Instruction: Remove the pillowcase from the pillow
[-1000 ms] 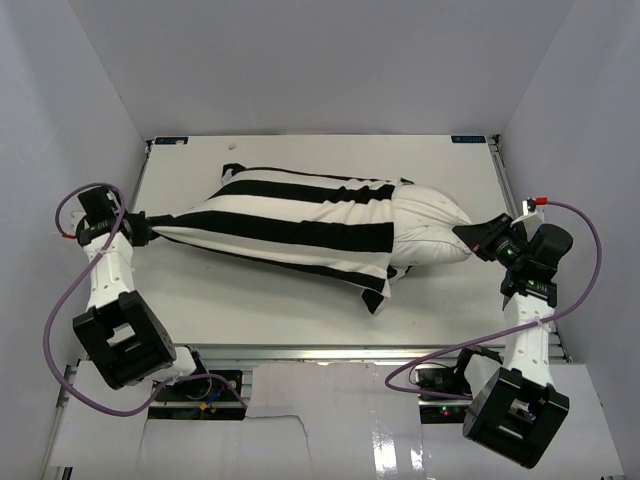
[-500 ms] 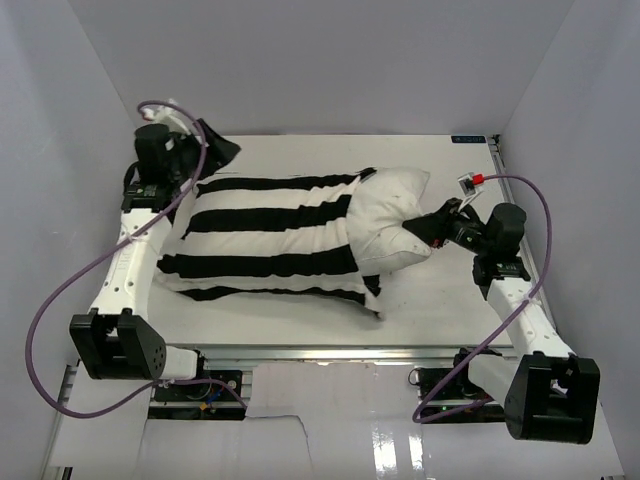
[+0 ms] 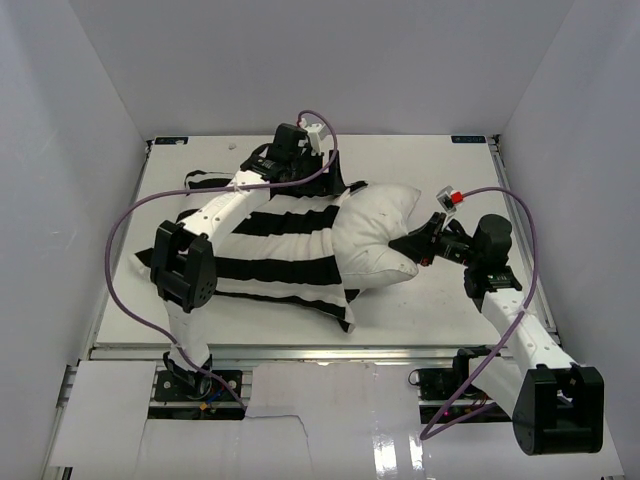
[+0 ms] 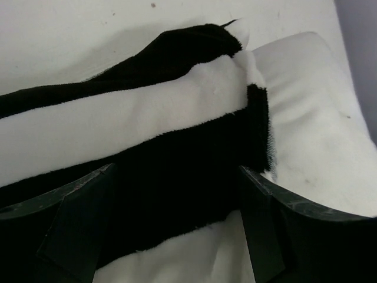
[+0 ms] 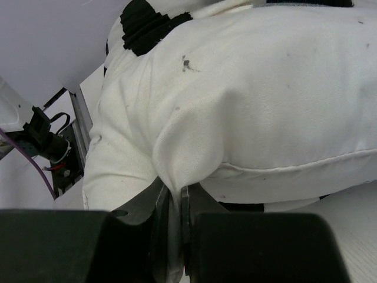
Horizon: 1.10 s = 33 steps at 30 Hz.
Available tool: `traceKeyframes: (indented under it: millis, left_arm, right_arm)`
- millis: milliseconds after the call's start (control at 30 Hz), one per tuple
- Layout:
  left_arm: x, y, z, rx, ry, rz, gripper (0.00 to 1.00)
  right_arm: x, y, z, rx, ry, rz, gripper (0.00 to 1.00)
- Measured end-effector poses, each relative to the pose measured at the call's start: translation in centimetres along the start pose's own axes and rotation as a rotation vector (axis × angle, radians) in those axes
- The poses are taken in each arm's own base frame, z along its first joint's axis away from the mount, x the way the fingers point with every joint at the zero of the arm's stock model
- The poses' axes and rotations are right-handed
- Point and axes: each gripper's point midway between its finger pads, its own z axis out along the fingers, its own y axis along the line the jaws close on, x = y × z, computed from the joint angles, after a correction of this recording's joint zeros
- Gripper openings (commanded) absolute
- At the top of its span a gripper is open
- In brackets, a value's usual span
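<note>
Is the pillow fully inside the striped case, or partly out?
Partly out. The right end of the pillow lies bare beyond the case, its middle pinched by the right tool; the rest is covered.

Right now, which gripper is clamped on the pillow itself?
The right gripper: it is shut on a fold of the plain off-white pillow. The left gripper is open, straddling the edge of the striped pillowcase.
</note>
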Motion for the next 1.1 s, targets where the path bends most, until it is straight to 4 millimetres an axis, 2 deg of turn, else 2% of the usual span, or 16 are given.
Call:
traceKeyframes:
  millis: [67,133,167,200,333,467,533,667,833,900,1100]
  left_arm:
    - [1.2,0.3,1.5,-0.008,0.046,0.0,0.88]
    - [1.7,0.4,2.4,-0.008,0.07,-0.003,0.79]
    - [1.9,0.3,2.8,-0.006,0.079,-0.003,0.69]
    - [1.9,0.3,3.1,-0.004,0.084,-0.001,0.42]
    - [1.6,0.4,3.5,-0.027,0.078,-0.002,0.0]
    - [0.7,1.4,3.0,-0.112,0.055,-0.019,0.0]
    - [-0.2,2.7,2.6,-0.165,0.029,-0.047,0.0]
    - [-1.7,6.7,1.2,-0.266,-0.016,-0.139,0.0]
    - [-2.9,12.9,-2.1,-0.401,-0.073,-0.242,0.0]
    - [-2.7,13.8,-2.8,-0.42,-0.077,-0.263,0.0]
    - [-1.3,14.3,-3.4,-0.447,-0.073,-0.295,0.0]
  right_arm:
    - [0.0,0.1,0.0,0.002,-0.001,-0.015,0.08]
    - [0.0,0.0,0.1,0.008,-0.002,-0.021,0.08]
    - [0.1,-0.1,0.1,0.014,-0.001,-0.021,0.08]
    - [0.1,-0.2,0.1,0.019,0.0,-0.021,0.08]
    - [0.6,-1.1,0.1,0.067,0.007,-0.005,0.08]
    - [0.6,-2.5,-0.3,0.172,-0.004,0.009,0.08]
    - [0.1,-2.8,-0.7,0.225,-0.028,-0.005,0.08]
    - [-1.2,-3.1,-2.0,0.338,-0.089,-0.034,0.08]
    - [-3.1,-2.8,-4.1,0.458,-0.178,-0.078,0.08]
    - [-3.5,-2.6,-4.6,0.482,-0.199,-0.083,0.08]
    - [-3.3,-3.2,-5.9,0.575,-0.234,-0.044,0.08]
